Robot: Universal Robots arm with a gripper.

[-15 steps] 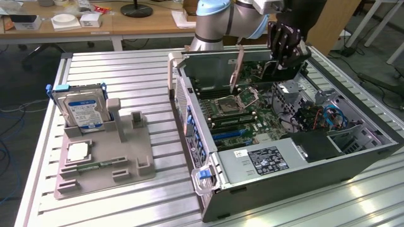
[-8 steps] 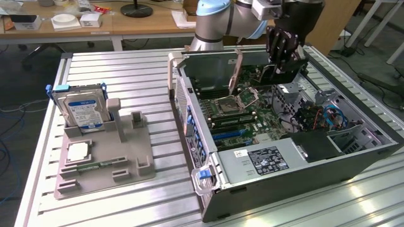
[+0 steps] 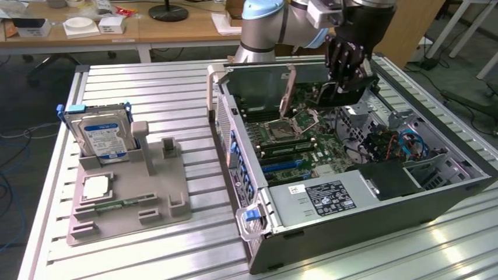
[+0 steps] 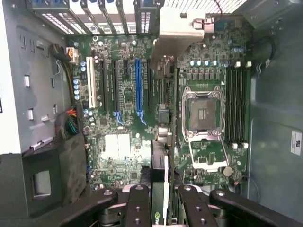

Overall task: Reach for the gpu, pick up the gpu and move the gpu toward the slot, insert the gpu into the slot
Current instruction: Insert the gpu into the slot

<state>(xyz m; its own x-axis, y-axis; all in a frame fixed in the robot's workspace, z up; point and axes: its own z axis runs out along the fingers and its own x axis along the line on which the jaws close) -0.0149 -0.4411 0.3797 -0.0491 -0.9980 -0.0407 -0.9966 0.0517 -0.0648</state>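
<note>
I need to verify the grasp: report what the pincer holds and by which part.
The pincer holds the gpu, seen edge-on, with its fingers clamped on the card's two flat faces along its top edge.

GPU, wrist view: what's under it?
The gpu, held edge-on in the gripper, hangs over the motherboard between the blue slot and the processor socket, both uncovered. The board strip under the card is hidden.

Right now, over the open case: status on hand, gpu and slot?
The hand shut on gpu, over the motherboard. Card edge-on, not yet in slot. Slot looks unobstructed.
</note>
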